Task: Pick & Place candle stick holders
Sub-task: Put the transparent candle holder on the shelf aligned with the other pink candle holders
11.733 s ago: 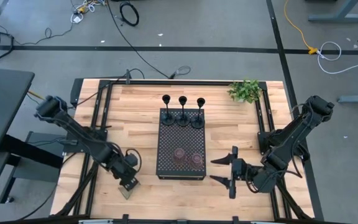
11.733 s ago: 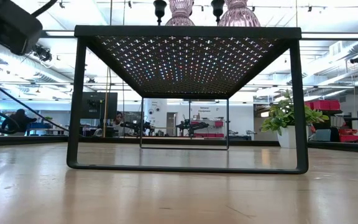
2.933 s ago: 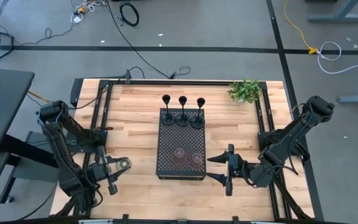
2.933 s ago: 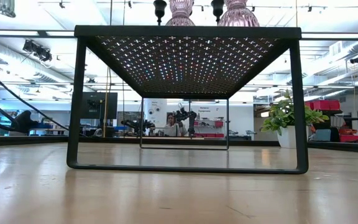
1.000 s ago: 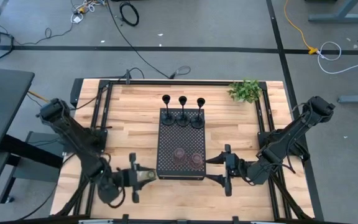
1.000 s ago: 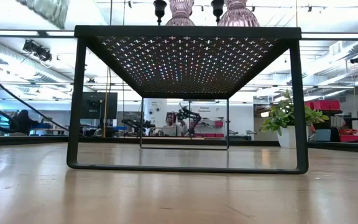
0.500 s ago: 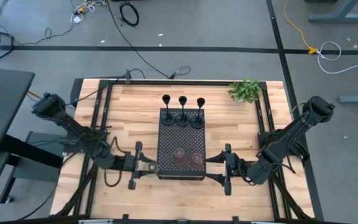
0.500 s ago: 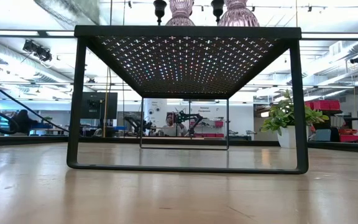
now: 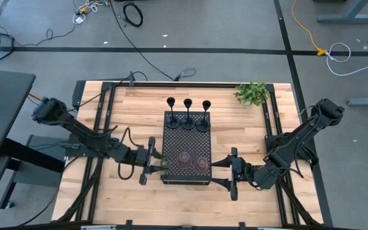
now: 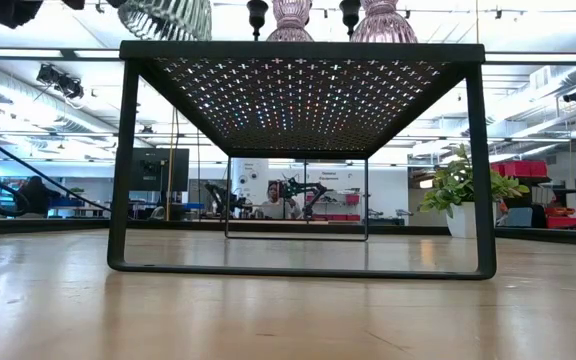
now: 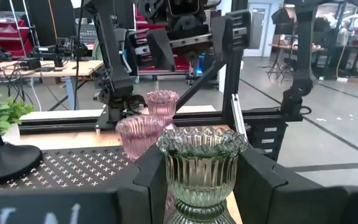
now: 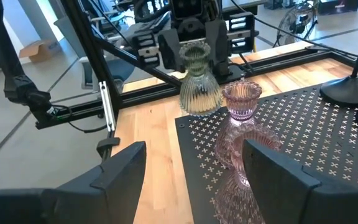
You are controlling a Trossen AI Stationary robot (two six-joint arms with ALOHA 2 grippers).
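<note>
My left gripper point(image 9: 151, 161) is shut on the olive-green ribbed glass candle stick holder point(image 11: 202, 169), which hangs just off the left near edge of the black perforated tray point(image 9: 187, 137). Two pinkish glass holders point(image 9: 184, 158) point(image 9: 200, 164) stand on their bases on the tray's near end. Three slim black stem holders point(image 9: 188, 104) stand on round bases along its far end. My right gripper point(image 9: 233, 173) is open at the tray's right near side, with nothing between its fingers point(image 12: 124, 167). My left gripper pinches the green holder's narrow stem, below the cup, between its two fingers point(image 11: 261, 186). It comes in level from the table's left. The holder point(image 12: 199, 81) is upright and clear of the table, its flared foot beside the tray's left edge.
The tray stands on tall legs point(image 10: 121, 170), so its top is well above the wood table point(image 9: 133, 115). A small leafy plant point(image 9: 253, 93) sits at the far right corner. Black frame rails point(image 9: 104, 108) run along both table sides.
My left gripper has carried the green holder toward the table's right and a little toward the far edge, up to the tray's left near side, turning as it went. The holder has turned from lying on its side to upright.
</note>
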